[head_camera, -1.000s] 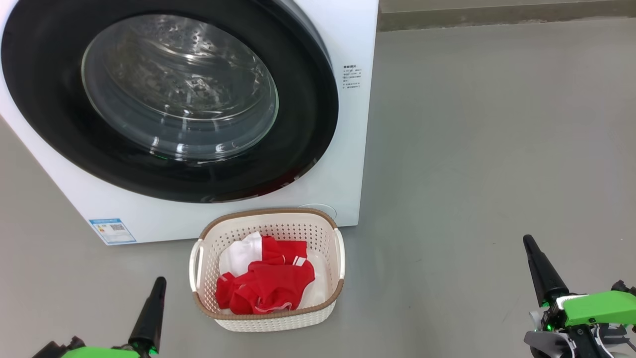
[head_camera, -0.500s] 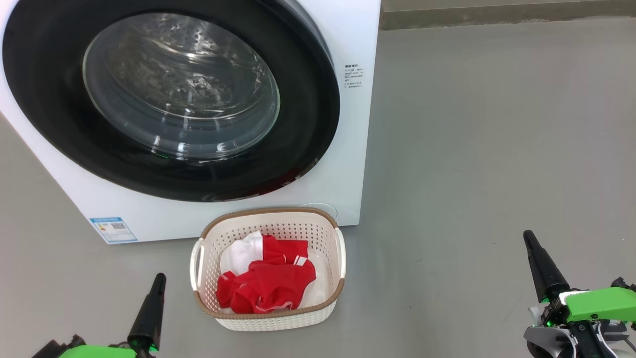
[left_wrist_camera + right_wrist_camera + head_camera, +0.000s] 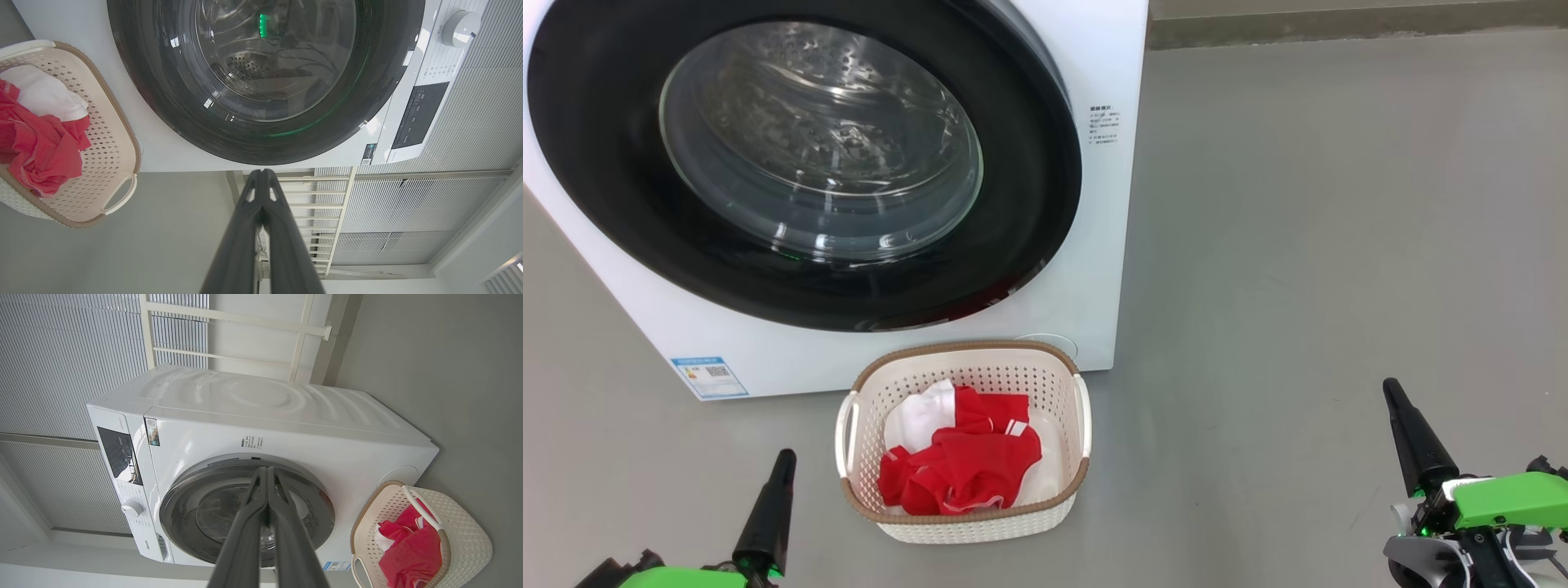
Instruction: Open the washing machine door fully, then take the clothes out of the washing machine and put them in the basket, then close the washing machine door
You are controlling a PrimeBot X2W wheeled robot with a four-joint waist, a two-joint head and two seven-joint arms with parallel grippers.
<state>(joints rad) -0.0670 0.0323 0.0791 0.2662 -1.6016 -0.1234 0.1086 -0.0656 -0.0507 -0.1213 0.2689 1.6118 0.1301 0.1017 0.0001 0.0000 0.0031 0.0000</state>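
both my claws are pinched together with nothing in them. left claw (image 3: pixel 261 173) has its fingers pressed tip to tip, right claw (image 3: pixel 267 470) same deal, both hanging low over bare grey floor (image 3: pixel 1298 245).

just ahead of the left claw and a bit to its inside, well off to the side of the right one, sits the basket (image 3: pixel 968 527). the clothes (image 3: pixel 968 474) are heaped in it, red stuff plus a white garment (image 3: pixel 919 420) tucked at the far end. that pile looks soft, floppy and light to me, so if i had to grab any of it i'd pinch a raised fold on top and expect the rest to drape and drag. the basket itself reads as thin stiff plastic, light and easy to tip. the side handles (image 3: pixel 843 437) are the obvious hold.

past the basket, further out from both claws, the washing machine door (image 3: pixel 1033 204) looks shut flat against the washing machine (image 3: pixel 1098 269), and i can't spot any fabric through the glass. the rim is glossy, so slippery i'd guess, plus rigid and hinged. that calls for a flat push rather than a pinch, going easy on the glass bowl.
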